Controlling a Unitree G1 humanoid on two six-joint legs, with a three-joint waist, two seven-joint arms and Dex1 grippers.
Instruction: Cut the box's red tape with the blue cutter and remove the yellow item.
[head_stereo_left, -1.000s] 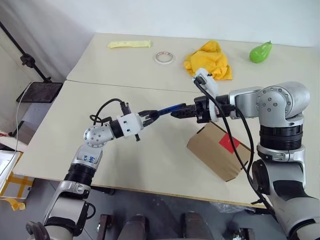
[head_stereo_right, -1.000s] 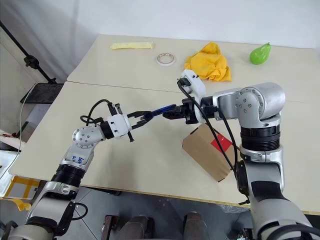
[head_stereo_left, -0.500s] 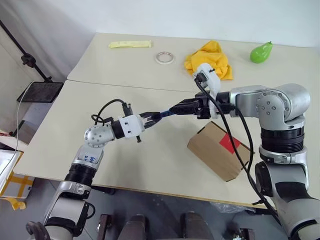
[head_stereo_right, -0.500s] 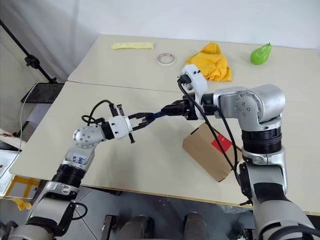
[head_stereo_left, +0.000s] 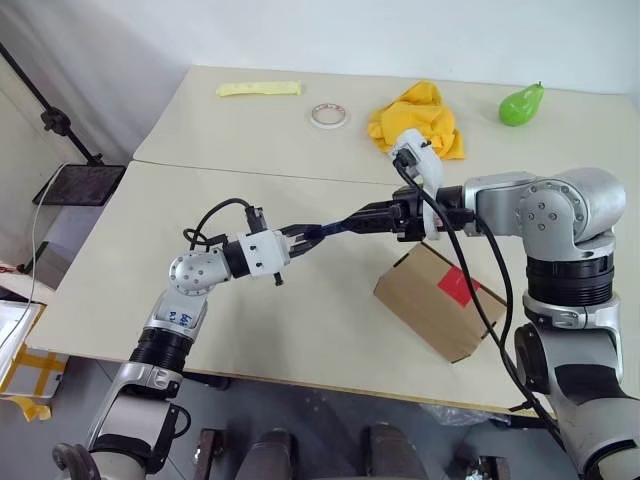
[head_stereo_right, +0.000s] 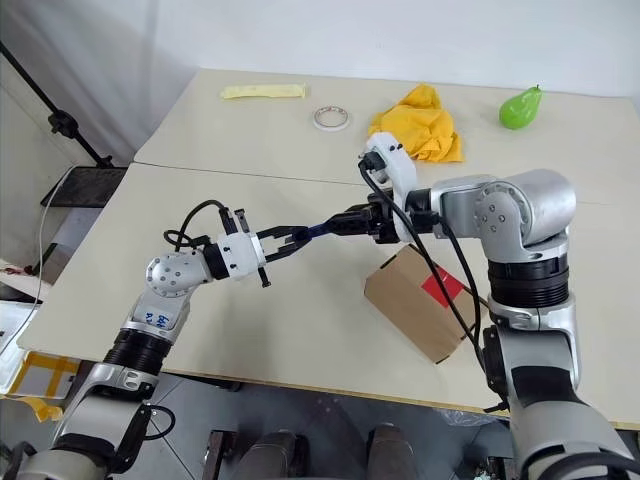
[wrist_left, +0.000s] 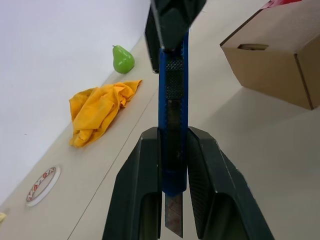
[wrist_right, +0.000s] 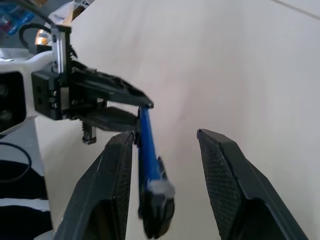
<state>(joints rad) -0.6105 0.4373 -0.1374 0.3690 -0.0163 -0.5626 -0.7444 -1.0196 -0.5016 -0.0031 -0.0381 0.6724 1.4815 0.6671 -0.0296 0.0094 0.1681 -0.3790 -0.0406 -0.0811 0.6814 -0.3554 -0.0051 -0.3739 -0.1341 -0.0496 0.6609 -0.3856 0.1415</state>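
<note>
Item 1, nearest: the left gripper (head_stereo_left: 296, 237), 2 black fingers clamped on the near end of the slim blue cutter (head_stereo_left: 335, 226), which is held roughly level in the air above the pale table (head_stereo_left: 200, 200). The left wrist view shows the fingers pressed to both flat sides and a blade tip projecting at the gripped end.

Item 2: the right gripper (head_stereo_left: 372, 215), meeting the cutter's far end from the opposite side. In the right wrist view its fingers stand apart, 1 lying against the blue body and the other well clear, so it is not gripping. Judged: a hand-to-hand transfer or re-grip, the left arm presenting the tool so the right can take it in a working hold.

Item 3: the small brown cardboard box (head_stereo_left: 430, 310), resting on the table just below the right gripper, flaps shut, turned corner-on to the robot. The red square of tape (head_stereo_left: 455, 283) sits on its upper face, uncut. The yellow item is presumably still inside.

Item 4, far: crumpled orange-yellow cloth (head_stereo_left: 420, 120), whitish tape roll (head_stereo_left: 329, 116), flat pale yellow strip (head_stereo_left: 260, 88), green pear-shaped object (head_stereo_left: 521, 103), all well apart from the work.
</note>
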